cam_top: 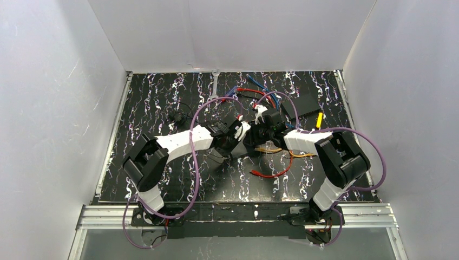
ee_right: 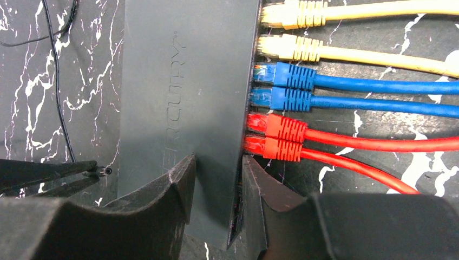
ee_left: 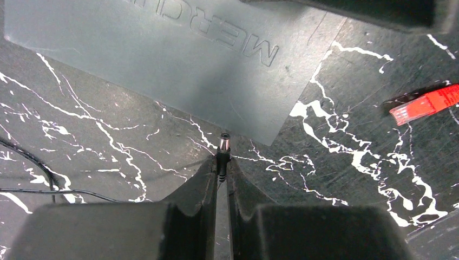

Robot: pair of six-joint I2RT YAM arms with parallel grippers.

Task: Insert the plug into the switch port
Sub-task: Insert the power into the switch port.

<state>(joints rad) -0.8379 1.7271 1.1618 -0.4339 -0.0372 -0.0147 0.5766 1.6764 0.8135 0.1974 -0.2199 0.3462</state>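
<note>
Switch [ee_right: 178,81], a flat matte-black box with raised lettering on its top face, sits on the marbled table [ee_left: 352,179] between the two grippers. Six cables are plugged in side by side along its port edge: two yellow cables [ee_right: 295,49], two blue cables [ee_right: 295,76] and two red cables [ee_right: 281,129]. The red pair is nearest the right gripper [ee_right: 217,162].

The right gripper's jaws stand partly open, closed on the near end of the switch. One finger [ee_right: 173,200] bears on the lettered face. The other presses the port edge just beside the last red connector. The box fills the gap between them.

The left gripper [ee_left: 222,165] has its jaws pinched almost together on the plug [ee_left: 223,143], a small black barrel with a metal tip. The tip sticks out just past the fingertips and points at the switch from the side opposite the ports. It is just beside that edge, near a corner of the box, with a sliver of table showing between them in the right wrist view. The plug is not yet in a port.

A thin black wire [ee_right: 54,97] runs across the table on the same side of the switch as the plug, apart from the box. A loose red connector [ee_left: 427,103] lies on the table beyond the switch's corner, not touching it.
</note>
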